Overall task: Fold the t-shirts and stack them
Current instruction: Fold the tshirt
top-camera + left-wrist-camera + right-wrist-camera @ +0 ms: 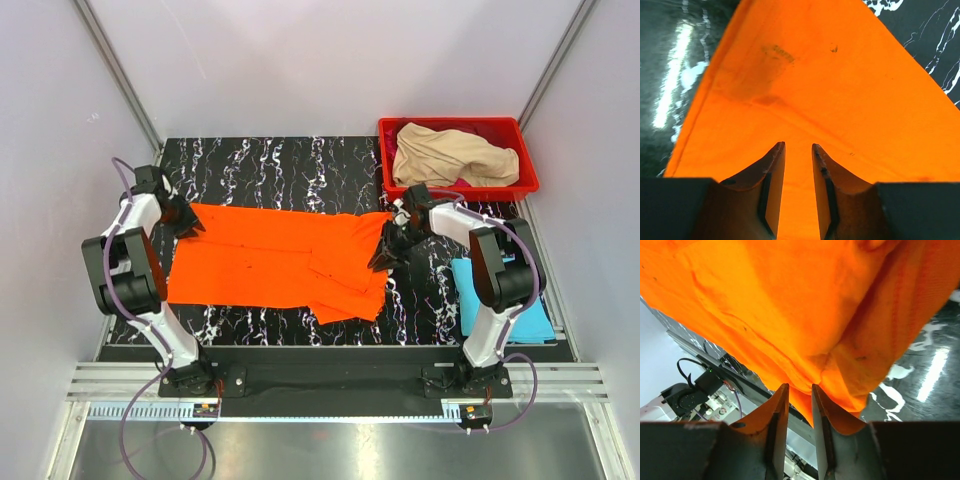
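Observation:
A bright orange t-shirt (280,262) lies spread across the black marbled table (280,170), rumpled at its right end. My left gripper (190,222) is over the shirt's left edge. In the left wrist view the left gripper (797,146) is open, and flat orange cloth (810,80) shows through the gap. My right gripper (385,250) is at the shirt's right end. In the right wrist view the right gripper (800,386) is open, with a hanging point of orange cloth (805,405) dipping between the fingers. A beige t-shirt (455,155) lies in the red bin. A light blue t-shirt (505,305) lies folded at the right.
The red plastic bin (525,178) stands at the back right corner, just behind the right gripper. The right arm (495,270) partly covers the light blue t-shirt. White walls close in the table on three sides.

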`<state>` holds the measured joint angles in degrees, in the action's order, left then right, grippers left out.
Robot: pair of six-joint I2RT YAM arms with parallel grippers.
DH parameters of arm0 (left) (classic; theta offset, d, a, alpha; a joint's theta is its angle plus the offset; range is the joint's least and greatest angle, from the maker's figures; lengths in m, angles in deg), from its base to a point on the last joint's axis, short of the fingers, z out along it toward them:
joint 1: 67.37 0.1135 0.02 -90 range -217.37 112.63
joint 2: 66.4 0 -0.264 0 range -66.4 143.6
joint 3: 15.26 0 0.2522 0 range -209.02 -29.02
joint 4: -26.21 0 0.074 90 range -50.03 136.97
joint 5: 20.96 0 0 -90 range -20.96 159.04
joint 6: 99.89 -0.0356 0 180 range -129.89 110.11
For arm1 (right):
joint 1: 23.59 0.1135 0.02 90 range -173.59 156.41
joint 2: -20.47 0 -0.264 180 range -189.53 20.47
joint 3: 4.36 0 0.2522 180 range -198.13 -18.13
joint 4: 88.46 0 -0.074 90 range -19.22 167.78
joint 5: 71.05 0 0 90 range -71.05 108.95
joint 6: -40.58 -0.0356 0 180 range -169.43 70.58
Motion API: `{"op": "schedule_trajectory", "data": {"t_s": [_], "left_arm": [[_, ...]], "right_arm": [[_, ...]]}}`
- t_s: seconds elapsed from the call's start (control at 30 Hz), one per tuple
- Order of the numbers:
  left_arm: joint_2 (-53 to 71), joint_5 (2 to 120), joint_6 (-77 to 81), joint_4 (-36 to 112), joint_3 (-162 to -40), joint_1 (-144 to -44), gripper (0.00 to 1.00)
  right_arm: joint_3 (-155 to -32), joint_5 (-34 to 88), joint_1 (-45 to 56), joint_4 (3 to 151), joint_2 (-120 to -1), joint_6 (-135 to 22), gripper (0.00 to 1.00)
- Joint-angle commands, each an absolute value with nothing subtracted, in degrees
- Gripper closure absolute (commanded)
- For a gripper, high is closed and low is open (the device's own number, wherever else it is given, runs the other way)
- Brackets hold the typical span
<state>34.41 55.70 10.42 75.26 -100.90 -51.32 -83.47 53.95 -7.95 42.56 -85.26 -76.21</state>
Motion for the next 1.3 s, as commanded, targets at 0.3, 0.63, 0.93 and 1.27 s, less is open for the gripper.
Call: {"op": "schedule_trajectory", "data": {"t_s": [0.3,0.63,0.93,1.27], "left_arm": [[39.07,50.67,8.3,75.57,-107.77,-51.11,0.65],[39.42,51.72,8.39,75.57,-107.77,-51.03,0.66],[39.42,52.43,8.39,76.27,-109.09,-51.03,0.66],[38.98,53.31,8.48,76.36,-108.74,-50.94,0.65]], "right_arm": [[-76.57,54.37,-2.5,46.67,-80.16,-81.77,0.61],[-74.46,56.3,-2.5,50.7,-82.88,-85.89,0.6],[-75.69,56.39,-2.41,51.15,-85.52,-86.25,0.61],[-75.78,54.46,-2.32,48.16,-83.85,-84.58,0.6]]}}
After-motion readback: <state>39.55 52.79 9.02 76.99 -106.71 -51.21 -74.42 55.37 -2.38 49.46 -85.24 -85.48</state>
